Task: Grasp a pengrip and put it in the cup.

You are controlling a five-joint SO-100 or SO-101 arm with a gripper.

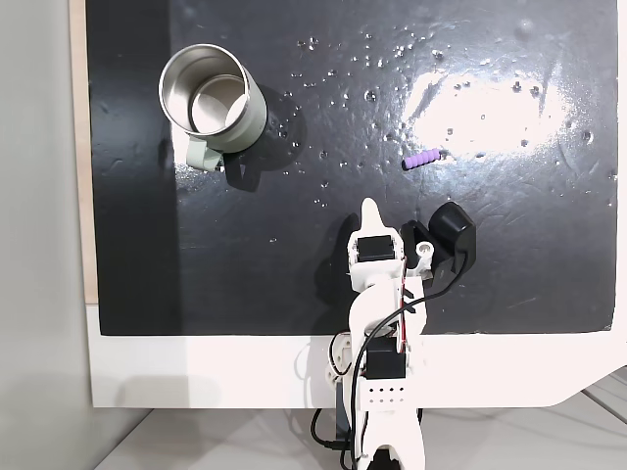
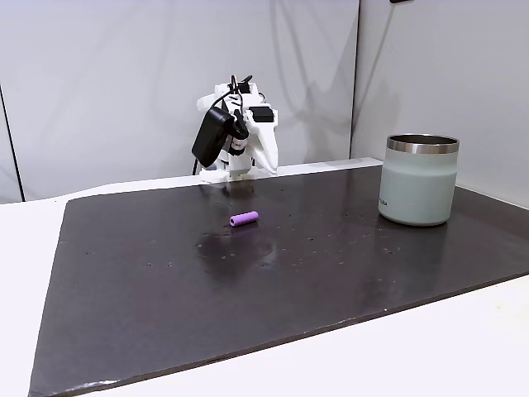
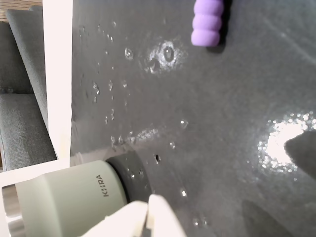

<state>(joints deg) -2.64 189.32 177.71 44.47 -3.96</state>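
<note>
Near the tabletop's (image 1: 549,274) middle, pengrip (image 1: 423,158) lies untouched, well apart from the empty cup (image 1: 211,98); jaws closed on nothing. Grasp and drop remain.

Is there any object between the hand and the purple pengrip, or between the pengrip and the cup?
No visible obstacle. The pengrip lies alone on the dark mat, ahead of the hand. The mat between it and the cup carries only small droplets.
</note>
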